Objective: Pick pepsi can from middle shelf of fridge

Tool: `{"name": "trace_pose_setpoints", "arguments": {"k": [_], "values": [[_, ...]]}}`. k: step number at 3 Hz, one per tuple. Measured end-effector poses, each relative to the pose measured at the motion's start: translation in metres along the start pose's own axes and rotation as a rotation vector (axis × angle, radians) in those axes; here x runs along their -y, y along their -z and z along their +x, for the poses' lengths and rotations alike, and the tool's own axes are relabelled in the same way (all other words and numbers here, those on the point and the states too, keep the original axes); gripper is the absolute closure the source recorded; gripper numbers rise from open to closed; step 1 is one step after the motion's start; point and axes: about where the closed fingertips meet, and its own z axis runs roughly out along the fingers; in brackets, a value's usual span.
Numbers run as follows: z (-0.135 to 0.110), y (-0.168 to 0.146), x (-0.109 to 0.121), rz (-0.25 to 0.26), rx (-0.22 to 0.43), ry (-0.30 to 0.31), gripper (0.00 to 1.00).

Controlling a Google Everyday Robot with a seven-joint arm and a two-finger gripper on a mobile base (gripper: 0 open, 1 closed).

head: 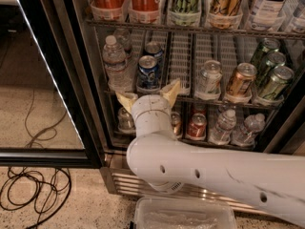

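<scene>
The pepsi can (148,71) is blue with a silver top and stands at the front of a lane on the middle shelf (190,92) of the fridge (81,80); a second blue can stands behind it. My gripper (148,93) is just in front of and below the can, its two yellowish fingers (170,90) spread open and pointing up, one to each side of the can's base. It holds nothing. My white arm reaches in from the lower right.
A water bottle (116,63) stands left of the pepsi can. A silver can (209,78), a copper can (240,80) and green cans (274,78) stand to the right. Tall cans fill the upper rack. The open glass door (47,80) is left; cables (33,190) lie on the floor.
</scene>
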Motion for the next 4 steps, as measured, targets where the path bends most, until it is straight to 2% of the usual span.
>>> {"name": "trace_pose_setpoints", "arguments": {"k": [1,4], "values": [[-0.005,-0.013,0.000,0.035,0.039,-0.028,0.07],[-0.015,-0.039,-0.001,0.101,0.115,-0.040,0.12]]}}
